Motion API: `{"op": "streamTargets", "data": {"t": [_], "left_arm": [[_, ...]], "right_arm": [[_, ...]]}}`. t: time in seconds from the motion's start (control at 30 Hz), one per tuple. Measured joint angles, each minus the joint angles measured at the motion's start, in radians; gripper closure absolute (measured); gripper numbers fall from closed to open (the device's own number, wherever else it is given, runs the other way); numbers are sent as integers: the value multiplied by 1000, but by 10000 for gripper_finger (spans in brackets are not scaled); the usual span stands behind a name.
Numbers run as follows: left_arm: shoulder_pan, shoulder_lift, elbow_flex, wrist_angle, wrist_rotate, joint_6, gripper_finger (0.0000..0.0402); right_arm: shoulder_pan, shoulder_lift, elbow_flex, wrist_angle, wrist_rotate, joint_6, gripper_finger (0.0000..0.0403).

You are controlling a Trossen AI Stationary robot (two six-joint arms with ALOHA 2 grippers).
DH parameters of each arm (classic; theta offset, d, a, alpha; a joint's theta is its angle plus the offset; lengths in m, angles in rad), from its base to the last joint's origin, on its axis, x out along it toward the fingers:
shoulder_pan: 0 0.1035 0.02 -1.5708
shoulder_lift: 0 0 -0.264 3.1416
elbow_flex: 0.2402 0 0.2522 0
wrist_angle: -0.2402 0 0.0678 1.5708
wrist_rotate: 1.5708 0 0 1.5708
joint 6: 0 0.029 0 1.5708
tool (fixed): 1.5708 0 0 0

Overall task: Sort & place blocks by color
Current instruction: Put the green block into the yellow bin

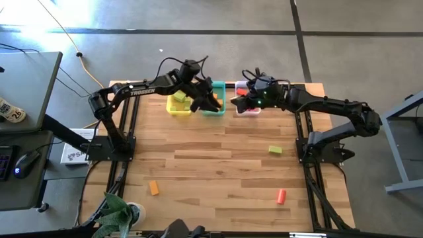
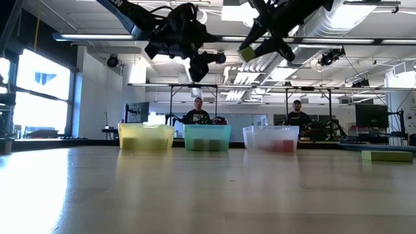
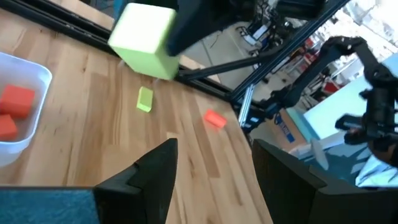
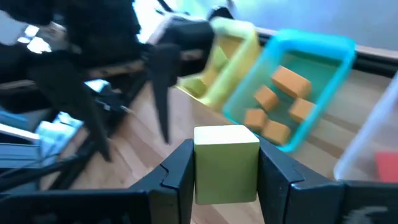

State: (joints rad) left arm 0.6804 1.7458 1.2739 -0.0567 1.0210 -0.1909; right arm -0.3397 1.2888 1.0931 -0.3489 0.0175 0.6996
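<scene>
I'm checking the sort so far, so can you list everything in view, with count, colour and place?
Yellow bin: one, far edge of the table, holds light green blocks, count unclear.
Teal bin: one, beside the yellow bin, five orange blocks inside.
Clear bin: one, next along, two red blocks seen inside.
Loose green block: one, on the table's right half.
Loose orange block: one, near left.
Loose red block: one, near right.
Plant: one, green, near-left corner.
People: two, behind the table.
Left gripper: open, empty, over the bins.
Right gripper: shut on a held green block, raised near the bins.
</scene>
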Motion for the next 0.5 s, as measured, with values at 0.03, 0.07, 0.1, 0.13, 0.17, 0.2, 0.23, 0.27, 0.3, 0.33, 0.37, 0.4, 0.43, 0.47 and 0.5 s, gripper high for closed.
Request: {"op": "streamTargets", "data": {"t": [0.03, 0.07, 0.1, 0.13, 0.17, 0.2, 0.23, 0.27, 0.3, 0.33, 0.37, 0.4, 0.43, 0.47, 0.5], "left_arm": [[0, 0, 0, 10, 0, -16, 204], [0, 0, 0, 17, 0, -30, 204], [0, 0, 0, 23, 1, -42, 204], [0, 0, 0, 33, 9, -53, 204], [0, 0, 0, 44, 24, -65, 204], [0, 0, 0, 60, 43, -79, 204], [0, 0, 0, 74, 58, -95, 204], [0, 0, 0, 88, 71, -113, 204], [-3, 0, 0, 102, 77, -131, 204], [-5, 0, 0, 118, 77, -148, 204], [-7, 0, 0, 135, 76, -166, 204], [-8, 0, 0, 153, 75, -184, 204], [-9, 0, 0, 173, 76, -199, 204], [-10, 0, 0, 194, 78, -215, 204], [-12, 0, 0, 215, 77, -230, 204]], "right_arm": [[1, 0, 0, 21, -10, -1, 299], [5, 0, 0, 43, -19, -1, 299], [8, 0, 0, 69, -20, -1, 299], [12, 0, 0, 93, -23, -2, 299], [17, 0, 0, 119, -24, -2, 299], [20, 0, 0, 141, -27, -2, 299], [23, 0, 0, 159, -28, -1, 299], [27, 0, 0, 178, -30, -2, 299], [31, 0, 0, 195, -32, -1, 299], [35, 0, 0, 209, -31, -1, 299], [42, 0, 0, 222, -30, -1, 299], [48, 0, 0, 231, -25, -1, 299], [54, 0, 0, 238, -18, -1, 299], [61, 0, 0, 245, -12, -1, 299], [66, 0, 0, 253, -12, 2, 299]]}}
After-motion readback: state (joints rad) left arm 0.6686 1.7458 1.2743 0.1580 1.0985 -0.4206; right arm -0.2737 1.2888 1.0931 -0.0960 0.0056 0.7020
